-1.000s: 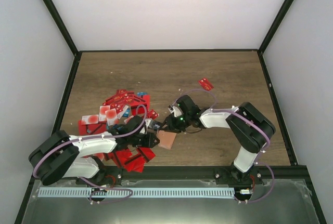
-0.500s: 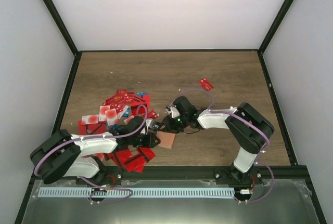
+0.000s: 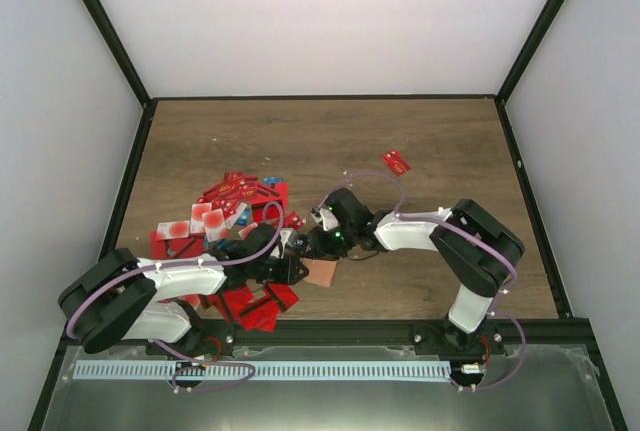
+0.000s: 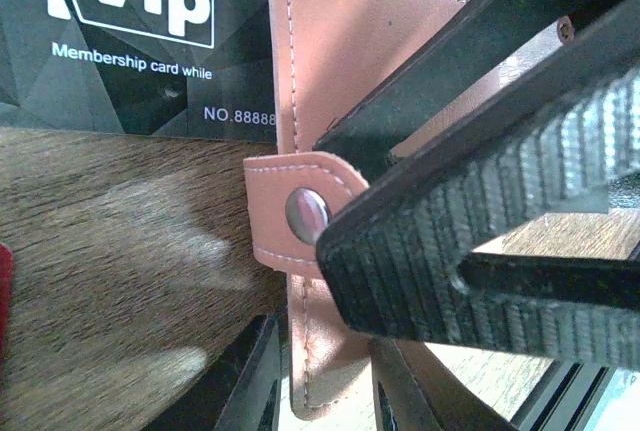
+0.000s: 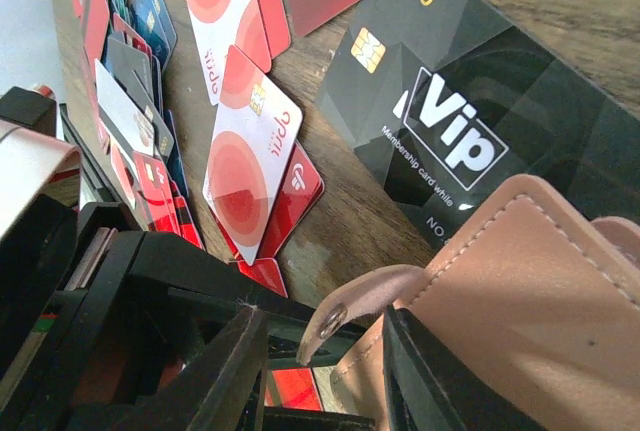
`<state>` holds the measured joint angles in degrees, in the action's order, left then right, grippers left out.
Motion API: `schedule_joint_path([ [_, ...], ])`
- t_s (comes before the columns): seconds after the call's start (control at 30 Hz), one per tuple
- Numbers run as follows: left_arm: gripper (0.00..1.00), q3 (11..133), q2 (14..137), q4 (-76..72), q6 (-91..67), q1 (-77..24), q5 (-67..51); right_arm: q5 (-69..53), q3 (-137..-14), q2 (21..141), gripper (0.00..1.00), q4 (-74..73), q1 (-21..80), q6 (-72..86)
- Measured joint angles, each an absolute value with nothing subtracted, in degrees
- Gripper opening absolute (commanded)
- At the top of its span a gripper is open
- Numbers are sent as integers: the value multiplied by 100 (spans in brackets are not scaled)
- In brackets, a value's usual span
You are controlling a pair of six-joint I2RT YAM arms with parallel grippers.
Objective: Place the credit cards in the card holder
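The right gripper (image 3: 322,241) had slid a little to the left since a second before, closer to the left gripper (image 3: 292,269). The rest of the table (image 3: 330,141) looked the same. The two grippers met low on the table, right at the card holder (image 3: 322,273). The holder was pink-tan and lay flat on the wood, just to the right of the big heap of credit cards (image 3: 235,201). One red card (image 3: 396,161) lay all by itself, far off behind the right arm.

From the left wrist, the card holder (image 4: 360,51) filled the middle. Its little snap tab (image 4: 300,211) stuck out to the side with a shiny round button on it. A black Vip card (image 4: 120,41) lay partly under the holder's top corner. The left gripper (image 4: 325,336) had one finger on each side of the holder's near edge, very close to it. I could not tell if they were pinching it or not.

From the right wrist, the right gripper (image 5: 325,326) had its fingers apart, and the snap tab (image 5: 345,311) curled up between them. The card holder (image 5: 540,291) sat under the right-hand finger, touching the black Vip card (image 5: 450,121). Beside that lay a pale card with red circles (image 5: 250,151), on top of a red one.
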<state>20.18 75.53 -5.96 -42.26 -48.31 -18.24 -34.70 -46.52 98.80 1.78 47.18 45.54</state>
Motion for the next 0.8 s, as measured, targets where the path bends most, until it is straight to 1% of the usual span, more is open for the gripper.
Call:
schedule_joint_path([
  [0.2,28,2016,7553,-593,-4239,-4831,-1824,-3380,-4692,9878,34,134,4742,4552],
  [0.33,27,2016,7553,-593,-4241,-4831,-1822,-3277,-4727,9861,32,80,4742,4550],
  [0.47,27,2016,7553,-593,-4241,-4831,-1822,-3269,-4729,9863,29,5,4744,4550],
  [0.67,27,2016,7553,-593,-4246,-4831,-1820,-3253,-4733,9874,19,-34,4751,4558],
  [0.8,27,2016,7553,-593,-4246,-4831,-1820,-3245,-4737,9874,17,-47,4757,4571],
])
